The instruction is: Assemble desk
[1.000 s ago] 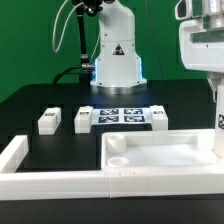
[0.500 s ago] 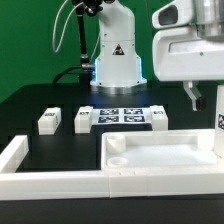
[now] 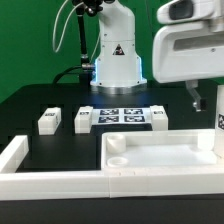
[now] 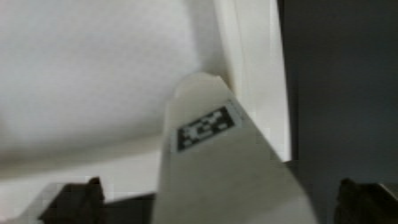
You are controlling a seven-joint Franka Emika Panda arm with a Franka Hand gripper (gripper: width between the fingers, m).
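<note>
The white desk tabletop (image 3: 160, 155) lies rim up at the front of the table, and it shows in the wrist view (image 4: 89, 80). One white tagged leg (image 3: 219, 130) stands upright in its corner at the exterior view's right. In the wrist view I look down along this leg (image 4: 208, 128). My gripper (image 3: 207, 98) hangs just above that leg, open and empty. In the wrist view my gripper (image 4: 217, 205) has a dark fingertip (image 4: 71, 202) on either side of the leg, apart from it. Three more legs lie flat behind the tabletop (image 3: 49, 121) (image 3: 83, 120) (image 3: 158, 117).
The marker board (image 3: 120, 115) lies between the loose legs, in front of the robot base (image 3: 115, 60). A long low white border wall (image 3: 50, 180) runs along the front and turns back at the exterior view's left.
My gripper has turned in place, so more of the hand and one finger show. The upright leg and the loose legs have not moved.
</note>
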